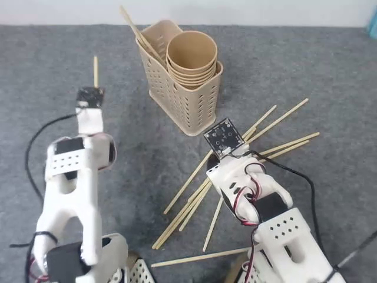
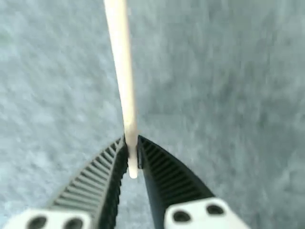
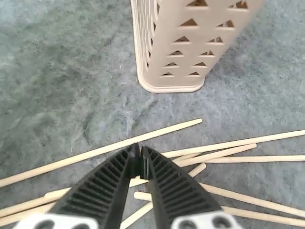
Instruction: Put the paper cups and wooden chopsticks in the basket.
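High view: paper cups are stacked in the basket; loose chopsticks are scattered on the grey mat beside it.
Left wrist view: the left gripper is clamped on a single chopstick.
Right wrist view: the right gripper is closed, empty, over the loose chopsticks, with the basket just beyond.

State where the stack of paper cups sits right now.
In the high view, the paper cups sit nested inside the basket, far centre of the table, beyond the scattered chopsticks.
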### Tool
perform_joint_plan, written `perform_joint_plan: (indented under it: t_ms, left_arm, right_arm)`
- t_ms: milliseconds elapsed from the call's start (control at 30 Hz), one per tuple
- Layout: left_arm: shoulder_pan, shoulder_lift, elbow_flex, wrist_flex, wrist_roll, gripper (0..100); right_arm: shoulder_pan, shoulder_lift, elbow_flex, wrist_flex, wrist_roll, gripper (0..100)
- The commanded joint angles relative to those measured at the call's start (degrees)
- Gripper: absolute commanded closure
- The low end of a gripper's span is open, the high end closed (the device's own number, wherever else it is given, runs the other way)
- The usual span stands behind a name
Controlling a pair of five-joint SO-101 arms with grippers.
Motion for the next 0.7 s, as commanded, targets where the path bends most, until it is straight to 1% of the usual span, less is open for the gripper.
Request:
perform_joint_plan:
  t_ms: [0,100,200,367,433,467,533,600,667]
  left_arm:
    - [0.0,-0.8,-6.2,0.2,1.7,99]
    - [0.0,-2.5,-9.6,0.2,1.7,99]
    - [1.9,-9.0,-10.6,-0.2,1.8,99]
    - [10.0,-25.4,-10.3,-0.4,1.8,99]
    - [13.8,-31.2,-10.0,-3.3,2.4,99]
    - [15.5,-33.5,-9.3,-5.7,3.8,99]
    - [17.9,-37.0,-6.9,-13.3,8.0,99]
    - [19.3,-38.4,-3.4,-24.4,11.6,99]
    - [19.8,-38.1,0.6,-36.9,13.6,99]
  right_arm:
    - [0.8,0.2,-0.4,-1.8,-0.7,98.6]
    - [0.8,0.2,-0.4,-1.8,-0.7,98.6]
    - [0.8,0.2,-0.4,-1.8,-0.7,98.6]
    - [0.8,0.2,-0.4,-1.8,-0.7,98.6]
    - [0.8,0.2,-0.4,-1.8,-0.7,98.6]
    - [0.8,0.2,-0.4,-1.8,-0.7,98.6]
    - [0.8,0.2,-0.4,-1.8,-0.7,98.6]
    - [0.8,0.2,-0.4,-1.8,-0.7,98.6]
    - [0.8,0.2,-0.3,-1.8,-0.7,98.6]
